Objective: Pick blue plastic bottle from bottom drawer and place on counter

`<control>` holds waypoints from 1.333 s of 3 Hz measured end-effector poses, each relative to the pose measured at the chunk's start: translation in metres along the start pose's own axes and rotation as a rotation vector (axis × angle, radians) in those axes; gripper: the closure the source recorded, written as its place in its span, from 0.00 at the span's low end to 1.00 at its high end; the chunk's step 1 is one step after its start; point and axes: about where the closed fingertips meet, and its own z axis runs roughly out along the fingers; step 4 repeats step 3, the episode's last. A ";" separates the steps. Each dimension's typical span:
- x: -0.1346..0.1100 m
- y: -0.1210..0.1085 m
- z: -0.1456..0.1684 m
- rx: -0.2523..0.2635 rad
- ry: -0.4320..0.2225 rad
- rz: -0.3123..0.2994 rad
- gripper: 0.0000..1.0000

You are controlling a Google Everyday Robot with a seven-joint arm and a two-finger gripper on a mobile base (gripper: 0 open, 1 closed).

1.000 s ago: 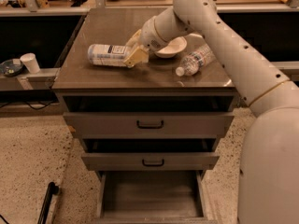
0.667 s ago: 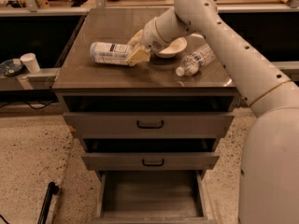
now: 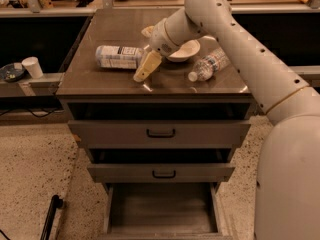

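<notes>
The pincer (image 3: 141, 73) hangs at the end of the arm (image 3: 235, 39), low over the worktop (image 3: 100, 84) and just beside the right end of the blue plastic bottle (image 3: 118, 57); it is open and has no grip on the bottle. Nearest me, the bottom drawer (image 3: 160, 211) stands pulled out, with only plain grey floor showing; above it sit the middle drawer (image 3: 159, 173) and the top drawer (image 3: 160, 133), each with a black handle. On the worktop the blue plastic bottle lies on its side, label up, so I judge the placing all but done. Behind the pincer is a white bowl (image 3: 186, 50); to its right a clear water bottle (image 3: 210, 64) also lies flat.

I judge the blue bottle light and thin-walled; it would give under a hard squeeze; its smooth label looks slippery; lying flat, it may roll at a nudge. If I must take it again, I would close across the middle of the cylinder, square to its length, with gentle force.
</notes>
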 end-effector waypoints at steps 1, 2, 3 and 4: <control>-0.004 0.001 -0.001 -0.048 0.005 -0.003 0.00; -0.031 -0.001 -0.080 -0.025 0.072 -0.014 0.00; -0.031 -0.001 -0.080 -0.025 0.072 -0.015 0.00; -0.031 -0.001 -0.080 -0.025 0.072 -0.015 0.00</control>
